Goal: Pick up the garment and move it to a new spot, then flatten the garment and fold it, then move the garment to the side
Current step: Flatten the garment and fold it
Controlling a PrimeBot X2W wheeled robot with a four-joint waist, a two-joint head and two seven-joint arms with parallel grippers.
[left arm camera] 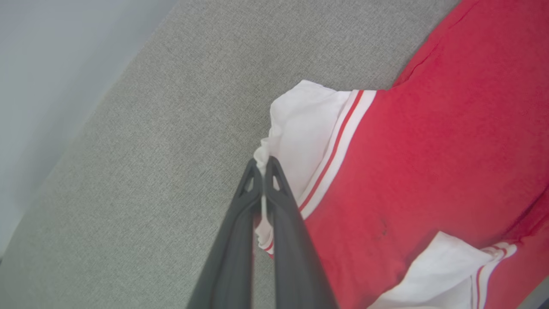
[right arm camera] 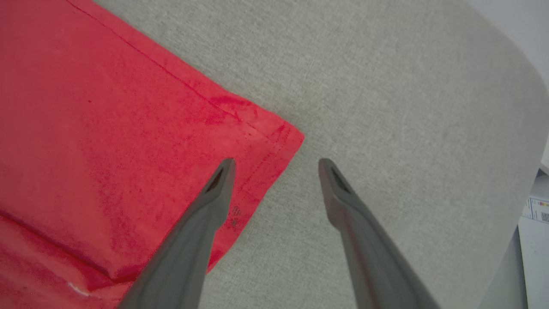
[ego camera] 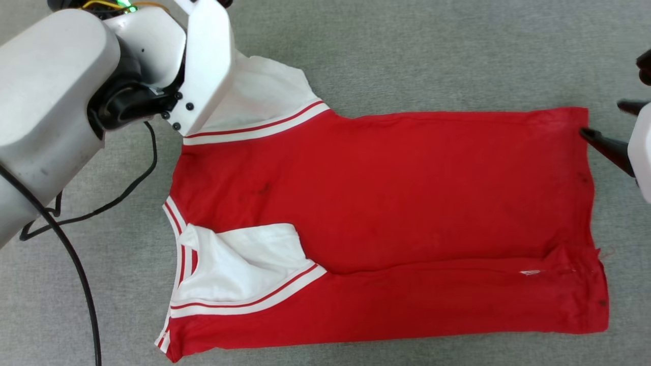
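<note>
The garment [ego camera: 407, 193], a red T-shirt, lies spread on the grey surface with its sleeves to the left and its hem to the right. Its near strip is folded over along a crease, with a small white tag [ego camera: 530, 272] on that crease. My left gripper [left arm camera: 261, 165] is shut on the edge of the far white sleeve [left arm camera: 300, 128]; in the head view the pale left wrist covers it. My right gripper [right arm camera: 276, 163] is open at the hem's far corner [right arm camera: 283, 137], one finger [right arm camera: 218, 184] over red cloth, the other over bare surface. The near sleeve [ego camera: 244, 264] lies folded inward.
A black cable [ego camera: 76, 264] trails over the grey surface [ego camera: 407, 51] at the left, beside the left arm. The surface's edge runs close by in both wrist views, curving off at the right [right arm camera: 527, 107] of the right wrist view, where a white labelled object [right arm camera: 534, 214] sits beyond it.
</note>
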